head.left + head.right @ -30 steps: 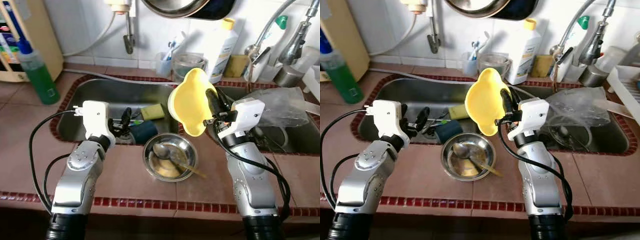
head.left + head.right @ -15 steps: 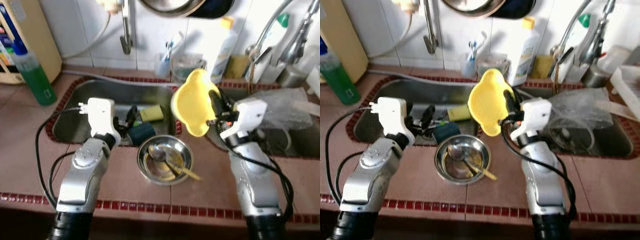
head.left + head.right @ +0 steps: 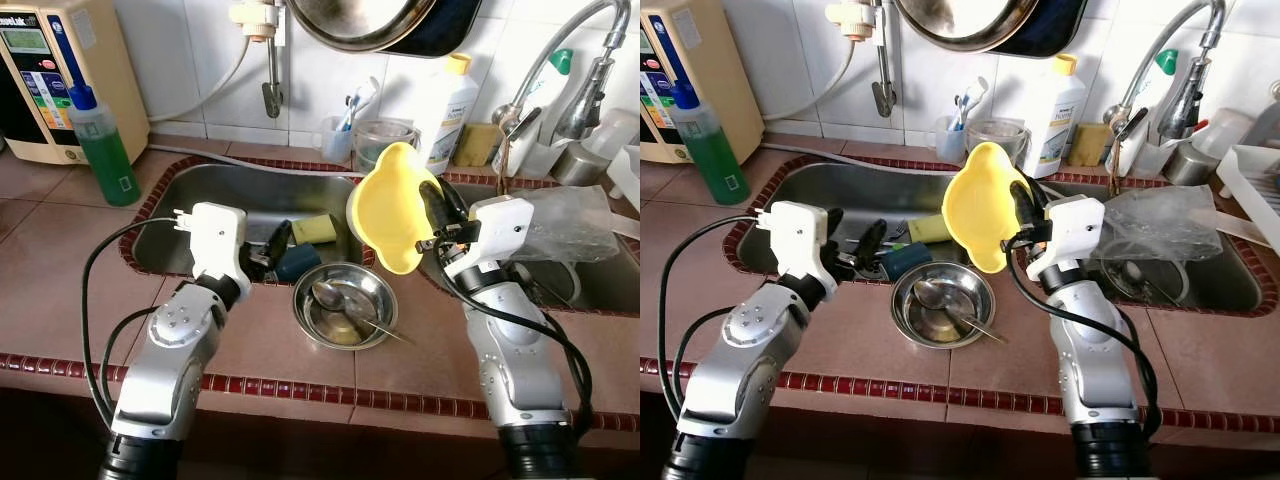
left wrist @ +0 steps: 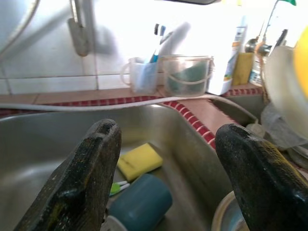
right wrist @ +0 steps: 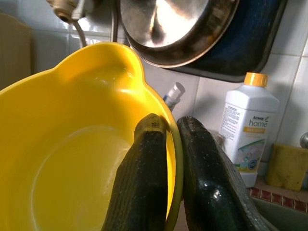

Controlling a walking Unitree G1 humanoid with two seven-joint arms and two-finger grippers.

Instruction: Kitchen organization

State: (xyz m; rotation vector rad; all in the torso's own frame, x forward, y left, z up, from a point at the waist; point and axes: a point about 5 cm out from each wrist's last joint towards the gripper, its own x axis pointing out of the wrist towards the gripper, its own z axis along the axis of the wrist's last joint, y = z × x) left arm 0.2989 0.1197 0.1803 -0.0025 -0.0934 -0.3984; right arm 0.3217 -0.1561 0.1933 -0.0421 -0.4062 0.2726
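My right gripper [image 5: 166, 144] pinches glossy yellow plastic bowl [image 3: 393, 212] rim, tilted above round steel bowl [image 3: 343, 304]; left gripper [image 4: 168, 154] open over sink [image 3: 190, 205].

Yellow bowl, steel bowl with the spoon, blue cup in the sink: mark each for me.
yellow bowl [image 3: 388, 205], left eye view, middle of its underside
steel bowl [image 3: 318, 327], left eye view, near-left rim
blue cup [image 4: 140, 204], left wrist view, its side

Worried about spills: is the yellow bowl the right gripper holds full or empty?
Empty. The yellow bowl, pinched by its rim in the right gripper, is tipped on edge, its inside bare.
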